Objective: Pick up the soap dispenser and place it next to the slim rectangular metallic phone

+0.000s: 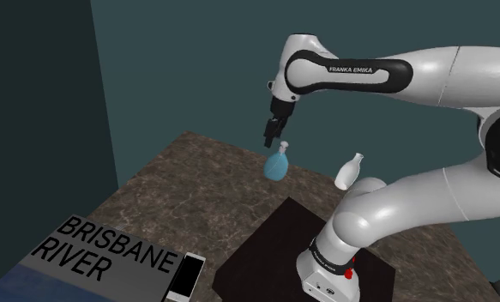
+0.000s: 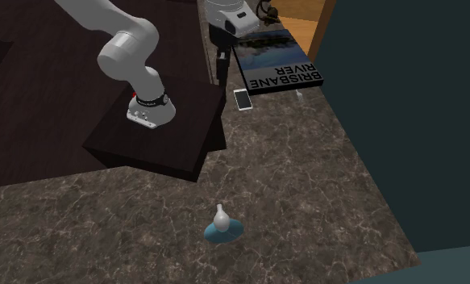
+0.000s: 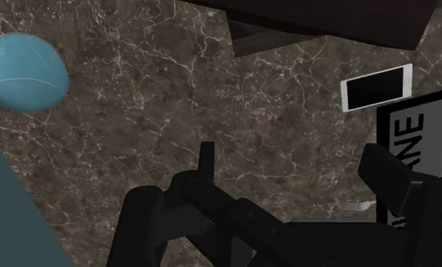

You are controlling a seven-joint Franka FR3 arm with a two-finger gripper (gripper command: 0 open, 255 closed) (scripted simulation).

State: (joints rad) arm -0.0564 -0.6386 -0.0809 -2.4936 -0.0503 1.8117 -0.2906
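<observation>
The soap dispenser (image 1: 278,163) is a round blue bottle with a white pump top, standing on the dark marbled counter (image 1: 196,184). It shows again near the front of the second exterior view (image 2: 223,229), and as a blue bulb (image 3: 26,72) off to one side of the fingers in the wrist view. My gripper (image 1: 271,130) hangs open above the counter, higher than the dispenser and apart from it, holding nothing (image 3: 291,155). The slim phone (image 1: 186,276) with a white frame and black screen lies flat by the book (image 3: 375,87) (image 2: 243,99).
A large "Brisbane River" book (image 1: 93,249) lies beside the phone (image 2: 277,68). A white bottle (image 1: 349,170) stands behind the arm's elbow. The dark stand (image 1: 282,249) borders the counter. A teal wall (image 1: 42,103) runs along the far edge.
</observation>
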